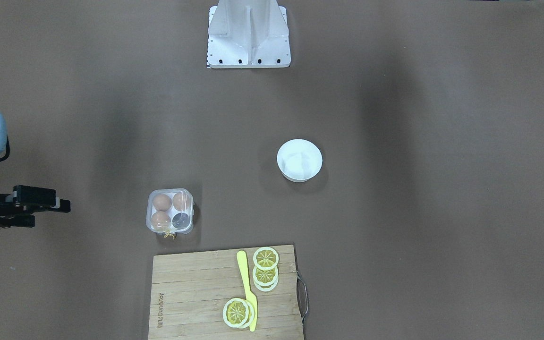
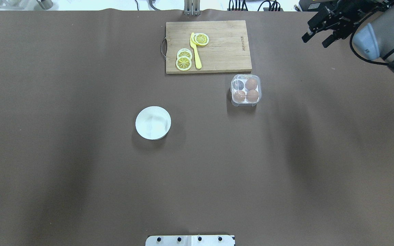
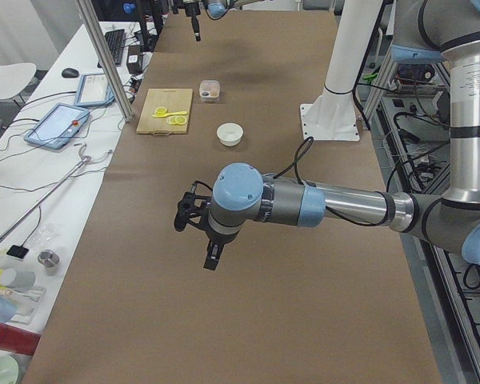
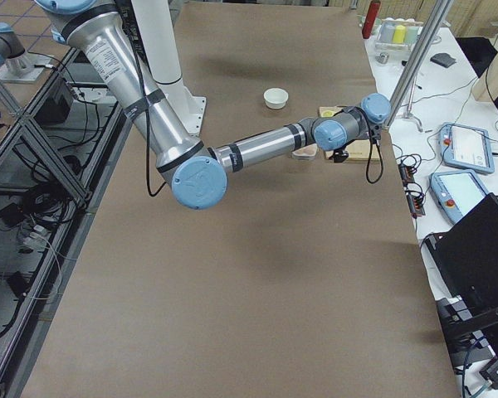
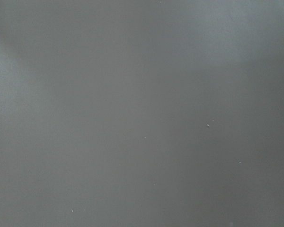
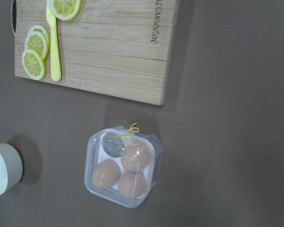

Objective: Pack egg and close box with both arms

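Note:
The clear egg box (image 2: 245,90) stands on the brown table just in front of the cutting board, its lid down. Three orange-brown eggs (image 6: 137,157) fill three cells and the fourth cell is dark and empty. A yellow string hangs on the box's board side. The box also shows in the front view (image 1: 170,211). My right gripper (image 2: 316,39) hovers high, beyond and to the right of the box, open and empty. My left gripper (image 3: 196,236) shows only in the exterior left view, far from the box; it is empty, but I cannot tell whether it is open or closed. The left wrist view shows bare tablecloth.
A white bowl (image 2: 153,122) stands mid-table, left of the box. A wooden cutting board (image 2: 224,51) at the far edge carries lemon slices (image 2: 183,63) and a yellow knife (image 2: 195,51). The white stand (image 1: 248,35) is at the robot's base.

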`<state>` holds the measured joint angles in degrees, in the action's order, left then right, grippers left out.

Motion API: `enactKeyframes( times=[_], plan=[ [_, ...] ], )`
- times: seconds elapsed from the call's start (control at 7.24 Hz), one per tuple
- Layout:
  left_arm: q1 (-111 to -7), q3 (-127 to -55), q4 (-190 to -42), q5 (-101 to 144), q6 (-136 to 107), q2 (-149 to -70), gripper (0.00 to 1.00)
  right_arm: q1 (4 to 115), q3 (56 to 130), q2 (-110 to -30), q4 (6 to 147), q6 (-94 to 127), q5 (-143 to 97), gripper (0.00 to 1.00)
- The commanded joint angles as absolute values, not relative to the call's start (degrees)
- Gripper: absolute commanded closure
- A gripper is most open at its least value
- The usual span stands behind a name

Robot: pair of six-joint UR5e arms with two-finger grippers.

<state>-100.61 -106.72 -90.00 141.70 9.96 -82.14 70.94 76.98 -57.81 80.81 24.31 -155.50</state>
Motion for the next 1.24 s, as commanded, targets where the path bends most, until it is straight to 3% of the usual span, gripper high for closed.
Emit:
enactKeyframes(
  times=[0.0, 0.69, 1.11],
  plan=[
    [-100.5, -106.4, -90.0, 141.7, 9.5, -82.4, 0.02, 75.1, 79.8, -62.0, 81.3, 18.4, -152.6, 0.01],
    [-100.5, -106.0, -90.0, 141.6, 9.5, -82.4, 0.02, 77.6, 80.6, -70.4, 85.7, 5.7, -139.6, 0.00],
    [-100.4, -105.7, -90.1, 141.4, 9.6, -82.4, 0.02, 81.5, 88.6, -70.5, 114.8, -13.4, -122.4, 0.00]
  ],
)
